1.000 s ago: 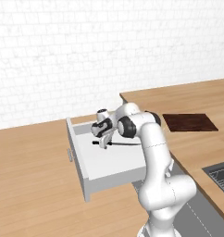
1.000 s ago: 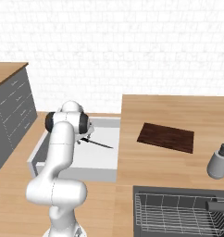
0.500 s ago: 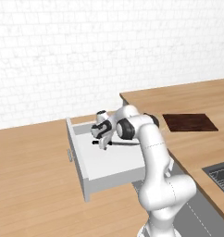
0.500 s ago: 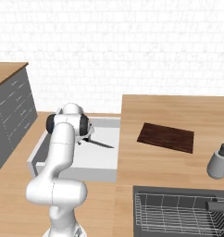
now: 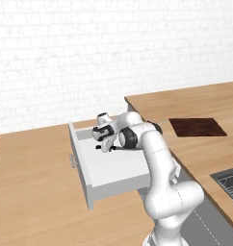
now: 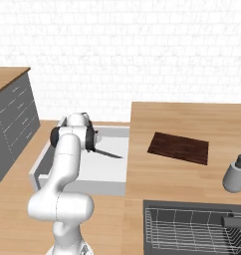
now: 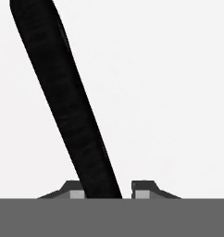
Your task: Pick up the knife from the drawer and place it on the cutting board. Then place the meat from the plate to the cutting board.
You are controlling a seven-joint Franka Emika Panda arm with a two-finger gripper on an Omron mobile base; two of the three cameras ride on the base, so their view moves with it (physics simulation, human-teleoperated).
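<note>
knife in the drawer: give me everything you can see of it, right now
The knife is small and slim: a matte black handle and a thin dark blade pointing toward the counter side in the right base view. It lies flat on the pale floor of the open drawer, near the middle. In the hand view the handle runs at a slant between the two fingertips of the gripper, touching the left one, with a gap to the right one. Whether it is gripped is unclear.
</note>
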